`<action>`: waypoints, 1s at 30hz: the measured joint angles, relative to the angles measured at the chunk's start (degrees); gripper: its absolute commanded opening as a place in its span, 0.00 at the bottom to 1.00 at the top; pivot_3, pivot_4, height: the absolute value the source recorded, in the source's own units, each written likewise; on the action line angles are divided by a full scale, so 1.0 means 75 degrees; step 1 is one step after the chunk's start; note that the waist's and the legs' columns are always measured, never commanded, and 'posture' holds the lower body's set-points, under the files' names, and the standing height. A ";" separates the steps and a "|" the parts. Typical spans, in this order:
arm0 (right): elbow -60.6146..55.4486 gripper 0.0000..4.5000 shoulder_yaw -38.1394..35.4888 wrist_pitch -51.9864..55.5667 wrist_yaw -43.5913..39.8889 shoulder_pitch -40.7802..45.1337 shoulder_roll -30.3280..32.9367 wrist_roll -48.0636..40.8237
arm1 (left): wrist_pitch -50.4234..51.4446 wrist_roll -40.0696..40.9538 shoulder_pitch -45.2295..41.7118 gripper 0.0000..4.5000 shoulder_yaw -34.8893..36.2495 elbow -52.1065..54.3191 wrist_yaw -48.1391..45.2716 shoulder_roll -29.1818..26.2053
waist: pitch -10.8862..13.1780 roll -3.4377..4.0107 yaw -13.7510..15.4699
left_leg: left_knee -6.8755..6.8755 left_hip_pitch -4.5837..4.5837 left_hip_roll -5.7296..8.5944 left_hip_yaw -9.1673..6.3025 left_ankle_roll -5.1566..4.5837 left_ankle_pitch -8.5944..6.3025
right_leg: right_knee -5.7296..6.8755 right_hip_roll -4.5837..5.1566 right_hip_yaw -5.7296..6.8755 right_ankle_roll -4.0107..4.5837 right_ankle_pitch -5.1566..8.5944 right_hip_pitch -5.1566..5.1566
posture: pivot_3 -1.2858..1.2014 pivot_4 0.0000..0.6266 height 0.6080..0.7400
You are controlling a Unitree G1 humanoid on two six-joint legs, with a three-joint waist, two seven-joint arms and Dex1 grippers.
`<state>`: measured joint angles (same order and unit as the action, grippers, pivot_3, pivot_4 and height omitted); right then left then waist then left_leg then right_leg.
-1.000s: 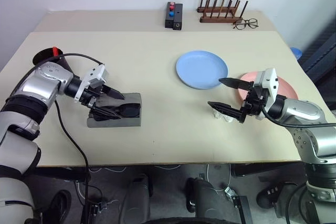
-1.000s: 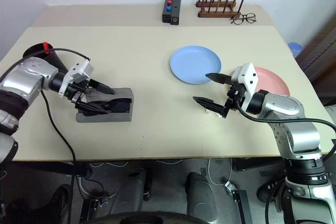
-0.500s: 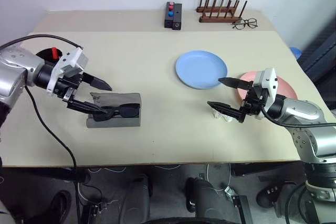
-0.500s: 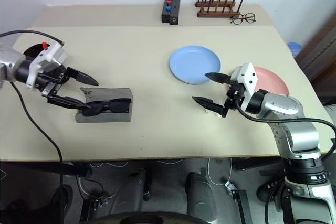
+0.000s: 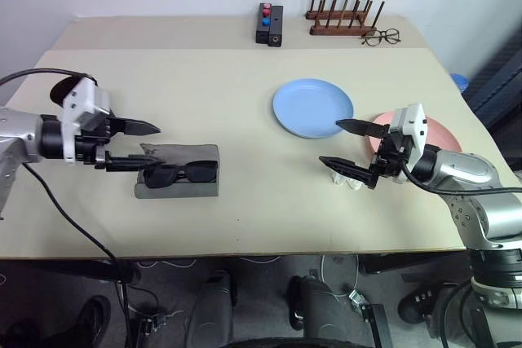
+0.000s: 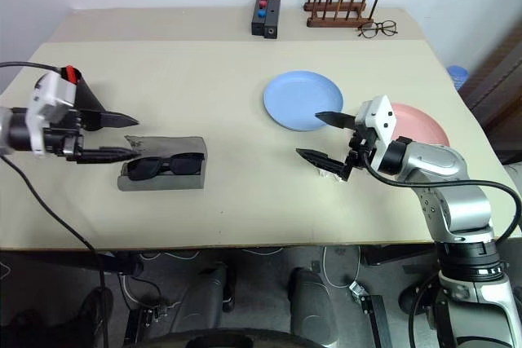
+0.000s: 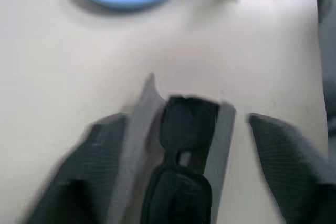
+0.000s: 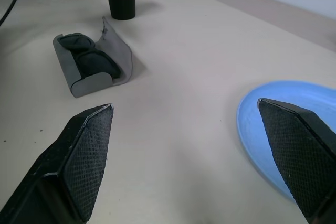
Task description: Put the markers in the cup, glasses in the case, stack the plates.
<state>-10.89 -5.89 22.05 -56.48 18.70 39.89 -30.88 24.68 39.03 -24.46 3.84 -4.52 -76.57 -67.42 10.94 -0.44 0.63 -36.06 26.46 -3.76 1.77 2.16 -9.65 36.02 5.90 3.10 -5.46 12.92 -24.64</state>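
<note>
The middle of the tabletop [image 5: 245,103] lies bare between the grey case [image 5: 178,182] and the light blue plate [image 5: 313,107], wide enough for a hand to cross. The left hand [image 5: 145,146] hangs just beside the case's end, with the dark cup [image 6: 88,100] close behind it. The right hand [image 5: 349,147] stands spread before the pink plate [image 5: 444,138], above a small white scrap [image 5: 343,181]. A black box [image 5: 270,24], a wooden rack [image 5: 342,14] and clear eyeglasses [image 5: 382,37] line the far edge.
</note>
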 measured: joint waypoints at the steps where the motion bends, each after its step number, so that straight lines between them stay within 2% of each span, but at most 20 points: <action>1: 0.0004 1.00 0.0014 0.0000 -0.0007 0.0014 -0.0010 0.0015 | 0.0319 0.0162 0.0315 0.35 0.0263 0.0213 0.0015 -0.0004 | 0.0000 0.0000 -0.0002 | 0.0003 0.0001 0.0000 0.0000 0.0000 0.0000 | 0.0000 0.0000 0.0000 0.0000 0.0000 -0.0002 | 0.52 0.24 1.00; 4: 0.0020 1.00 0.0041 0.0000 -0.0027 0.0036 -0.0020 0.0033 | 0.1044 0.0509 0.1235 0.01 0.0907 0.0851 0.0013 -0.0020 | 0.0001 0.0001 -0.0007 | 0.0005 0.0001 -0.0002 0.0002 0.0002 -0.0001 | -0.0002 0.0000 0.0000 0.0001 0.0000 -0.0005 | 0.52 0.24 1.00; 10: 0.0021 1.00 0.0065 0.0014 -0.0045 0.0033 -0.0033 0.0033 | 0.1303 0.0460 0.2871 0.01 0.2113 0.1997 0.0347 0.0187 | -0.0001 0.0005 0.0008 | 0.0009 -0.0001 -0.0003 0.0005 0.0021 -0.0013 | -0.0015 0.0003 0.0001 0.0005 -0.0003 -0.0003 | 0.52 0.24 1.00; 15: -0.0005 1.00 0.0062 0.0064 -0.0046 0.0017 -0.0030 0.0029 | 0.1096 0.0158 0.3824 0.01 0.2695 0.2374 0.0947 0.0958 | -0.0002 0.0004 0.0006 | 0.0010 -0.0001 -0.0005 0.0007 0.0023 -0.0015 | -0.0018 0.0003 0.0001 0.0007 -0.0005 -0.0007 | 0.52 0.24 1.00; 21: -0.0019 1.00 0.0068 0.0202 -0.0002 0.0044 -0.0031 0.0027 | 0.0090 -0.0557 0.4285 0.01 0.2950 0.2179 0.1472 0.1779 | -0.0005 0.0009 0.0011 | 0.0017 -0.0001 -0.0006 0.0011 0.0025 -0.0016 | -0.0040 0.0004 0.0002 0.0015 -0.0011 -0.0031 | 0.52 0.24 1.00; 30: -0.0073 1.00 0.0071 0.0360 0.0064 0.0155 -0.0032 0.0027 | -0.0494 -0.0850 0.4253 0.01 0.2948 0.1348 0.1414 0.1913 | -0.0006 0.0009 0.0008 | 0.0039 0.0000 -0.0009 0.0024 0.0025 -0.0016 | -0.0074 0.0004 0.0002 0.0025 -0.0020 -0.0032 | 0.52 0.24 1.00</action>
<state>-11.44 -5.36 24.75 -56.00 19.86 39.65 -30.67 20.97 32.66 7.44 25.96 5.59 -65.96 -53.07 10.90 -0.37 0.69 -35.77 26.46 -3.83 1.95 2.35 -9.77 35.47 5.93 3.12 -5.28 12.77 -24.88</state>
